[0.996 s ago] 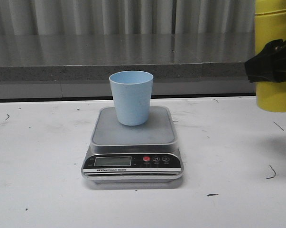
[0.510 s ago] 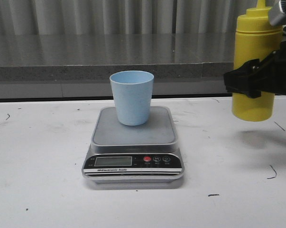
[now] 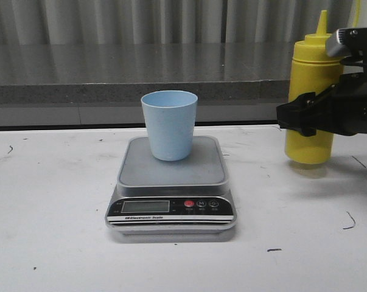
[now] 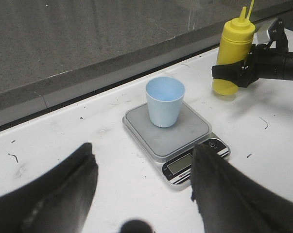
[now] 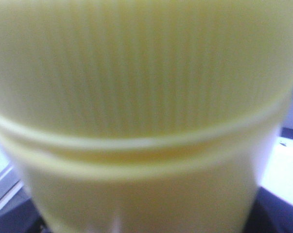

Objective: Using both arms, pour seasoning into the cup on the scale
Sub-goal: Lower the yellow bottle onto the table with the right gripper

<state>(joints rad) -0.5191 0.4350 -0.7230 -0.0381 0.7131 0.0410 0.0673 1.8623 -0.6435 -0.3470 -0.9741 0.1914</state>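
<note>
Yellow seasoning [image 3: 311,97] upright, clamped in right hand [image 3: 305,115]

A white table [image 3: 49,201] fills the lower part of the front view, its surface scuffed with small dark marks [image 3: 350,222]. Behind the table's far edge runs a speckled grey ledge [image 3: 110,92] with a dull, faintly reflective top. Above the ledge hangs a pale grey curtain [image 3: 110,21] in vertical folds. Below the ledge, a dark gap [image 3: 49,128] meets the table's rear edge.
</note>
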